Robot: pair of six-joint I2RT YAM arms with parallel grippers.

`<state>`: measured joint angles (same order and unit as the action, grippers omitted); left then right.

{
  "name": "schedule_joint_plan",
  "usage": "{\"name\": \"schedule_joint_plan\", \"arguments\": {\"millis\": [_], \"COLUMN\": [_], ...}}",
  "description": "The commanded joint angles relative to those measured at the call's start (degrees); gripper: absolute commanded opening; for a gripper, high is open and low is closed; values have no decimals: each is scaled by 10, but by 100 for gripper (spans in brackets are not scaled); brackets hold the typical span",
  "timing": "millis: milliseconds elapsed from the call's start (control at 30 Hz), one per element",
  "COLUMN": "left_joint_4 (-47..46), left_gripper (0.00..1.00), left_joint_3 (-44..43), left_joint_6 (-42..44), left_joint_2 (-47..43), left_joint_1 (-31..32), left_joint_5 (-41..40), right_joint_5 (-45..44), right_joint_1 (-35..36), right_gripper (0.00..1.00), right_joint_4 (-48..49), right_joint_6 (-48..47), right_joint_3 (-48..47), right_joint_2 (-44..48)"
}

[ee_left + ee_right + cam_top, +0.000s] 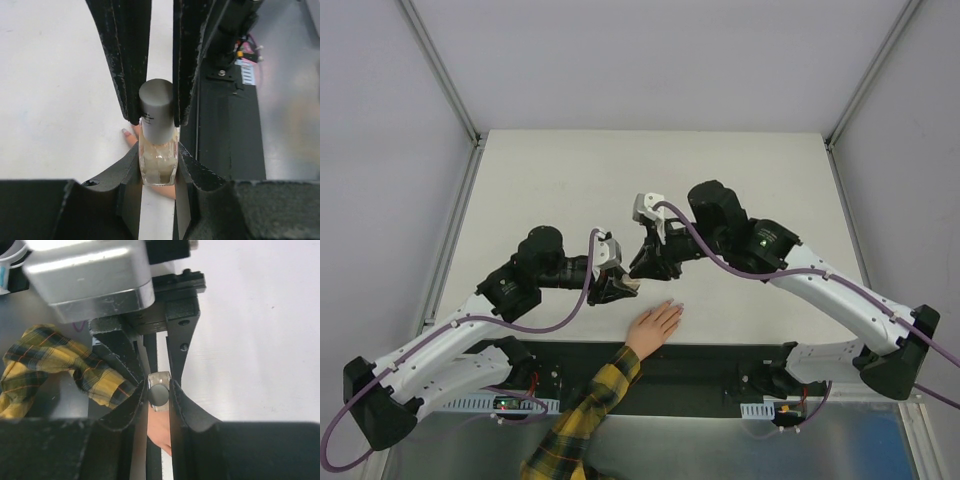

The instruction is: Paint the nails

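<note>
Our left gripper point(620, 288) pinches the glass body of a small polish bottle point(159, 167), and our right gripper point(645, 265) is clamped on its grey cap point(156, 112). A human hand point(655, 325) in a plaid sleeve point(590, 400) lies flat on the white table point(620, 180). Its pinkish nails point(125, 132) are close beside the bottle.

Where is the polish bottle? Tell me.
The bottle sits mid-frame in the left wrist view, glass body in the left pincer, grey cap in the right pincer, over the person's hand.
</note>
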<state>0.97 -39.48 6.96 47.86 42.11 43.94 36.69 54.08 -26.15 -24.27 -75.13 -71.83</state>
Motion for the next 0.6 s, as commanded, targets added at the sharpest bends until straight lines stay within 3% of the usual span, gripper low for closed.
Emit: {"name": "schedule_joint_plan", "arguments": {"millis": [0,67,100,133,167,233,333,500,567], "left_joint_4": [-40,-40,-40,-39,-39,-39,-40,-43,-43], "left_gripper": [0,0,0,0,0,0,0,0,0], "left_joint_3": [-10,-7,-4,-5,-2,0,3,5,5], "left_joint_6": [17,24,32,34,36,42,45,45,46], "left_joint_2": [-21,-28,-29,-31,-34,-41,-50,-54,-51], "left_joint_1": [0,-1,1,3,3,3,3,4,3], "left_joint_5": [-143,-181,-228,-263,-291,-348,-356,-338,-305], "right_joint_5": [-34,-171,-254,-465,-543,-650,-715,-695,-654], "right_joint_1": [25,51,62,89,103,163,206,205,200], "right_gripper": [1,1,1,1,1,1,1,1,6], "right_joint_4": [47,51,15,-25,-80,-91,-86,-63,-40], "right_joint_6": [89,139,229,294,371,450,475,434,393], "right_joint_3": [25,7,-11,-32,-67,-62,-85,-82,-76], "right_joint_2": [-14,-36,-50,-73,-81,-73,-87,-72,-58]}}
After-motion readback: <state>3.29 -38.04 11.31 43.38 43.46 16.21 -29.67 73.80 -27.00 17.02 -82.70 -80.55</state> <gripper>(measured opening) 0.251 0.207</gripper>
